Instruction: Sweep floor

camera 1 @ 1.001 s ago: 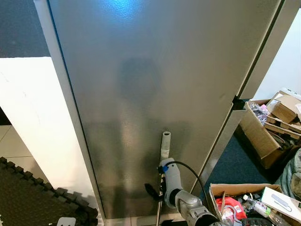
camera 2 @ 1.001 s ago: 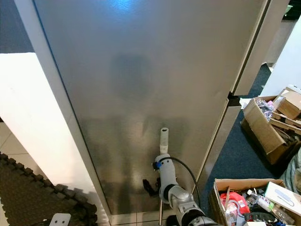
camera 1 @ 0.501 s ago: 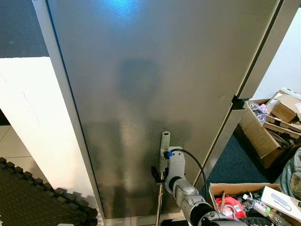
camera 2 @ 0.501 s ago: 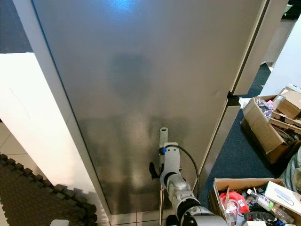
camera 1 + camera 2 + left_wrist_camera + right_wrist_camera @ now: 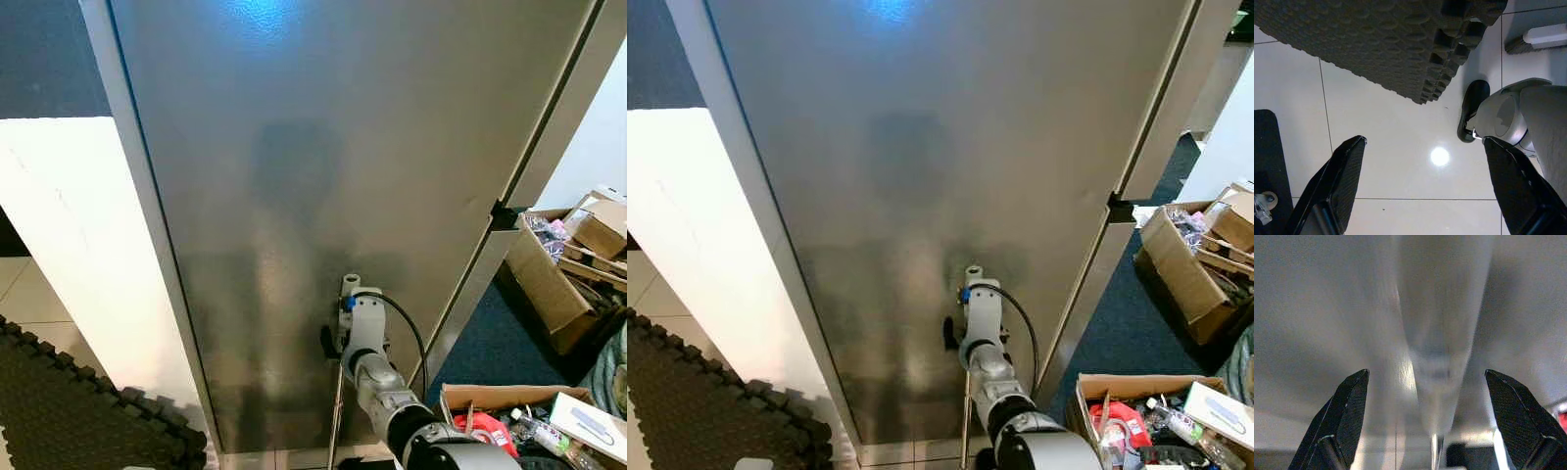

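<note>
Right gripper (image 5: 1425, 431): raised in front of the tall grey metal panel (image 5: 323, 176), at the top end of the pale grey broom handle (image 5: 348, 289). In the right wrist view the 2 black fingers (image 5: 1349, 411) stand wide apart, with the blurred handle between them and touching neither. State: spread, gripping nothing.

Broom handle: upright, just in front of the lower part of the panel; its thin metal shaft (image 5: 336, 416) runs down towards the floor at the panel's foot. The head of the broom cannot be made out.

Right arm (image 5: 377, 382): silver, with a black cable looping along it, reaching from the lower edge of the head views up to the handle top.

Left gripper (image 5: 1425, 196): hangs over the white tiled floor (image 5: 1400, 137), fingers spread, holding nothing. Near it: the edge of the dark foam floor mat (image 5: 1376, 44) and the robot's own black foot (image 5: 1472, 110).

Surroundings: white wall (image 5: 69, 245) to the left of the panel; open cardboard boxes of clutter (image 5: 558, 284) on the dark blue carpet (image 5: 490, 343) to the right.
</note>
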